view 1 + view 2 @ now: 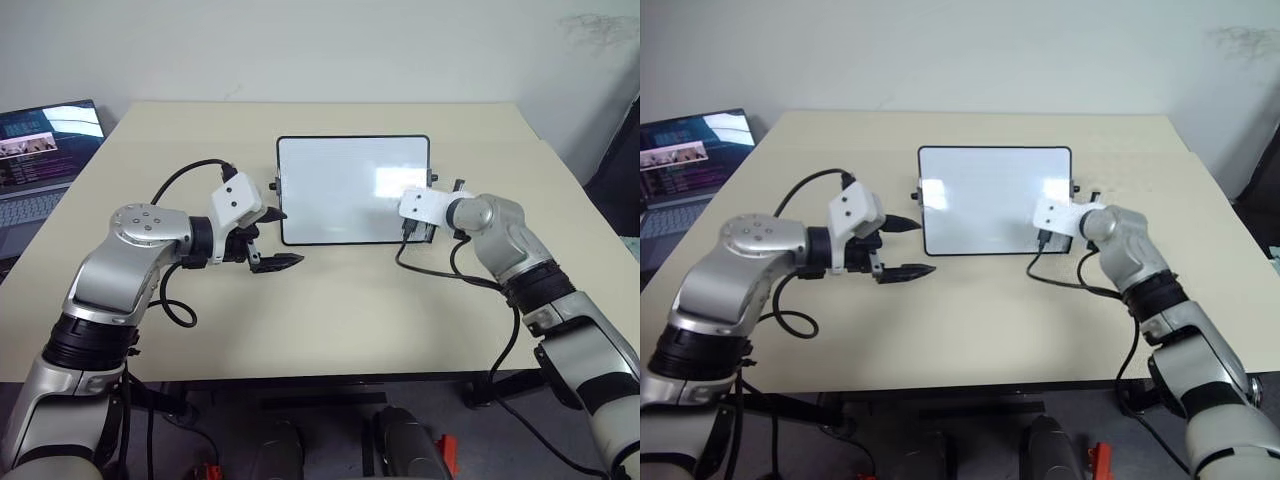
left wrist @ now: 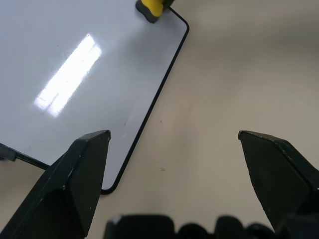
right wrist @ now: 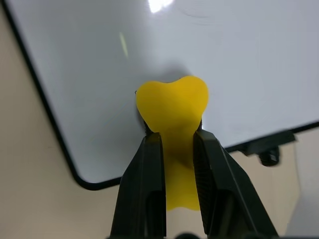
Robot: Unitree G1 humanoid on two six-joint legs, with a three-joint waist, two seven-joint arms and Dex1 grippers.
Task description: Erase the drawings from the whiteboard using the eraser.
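Right end effector (image 3: 173,149) clamped on the small yellow block eraser (image 3: 172,107), pressed to the black-framed rectangular whiteboard (image 1: 340,185) near its right corner, on the beige worktop (image 1: 330,310). Left end effector (image 2: 174,174) spread wide beside the board's left edge.

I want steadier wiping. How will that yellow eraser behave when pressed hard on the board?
Probably soft: the eraser bulges into a heart shape between the right gripper's fingers. It may squash rather than slide under pressure. The whiteboard looks glossy and lies loose on the table, so it might shift.
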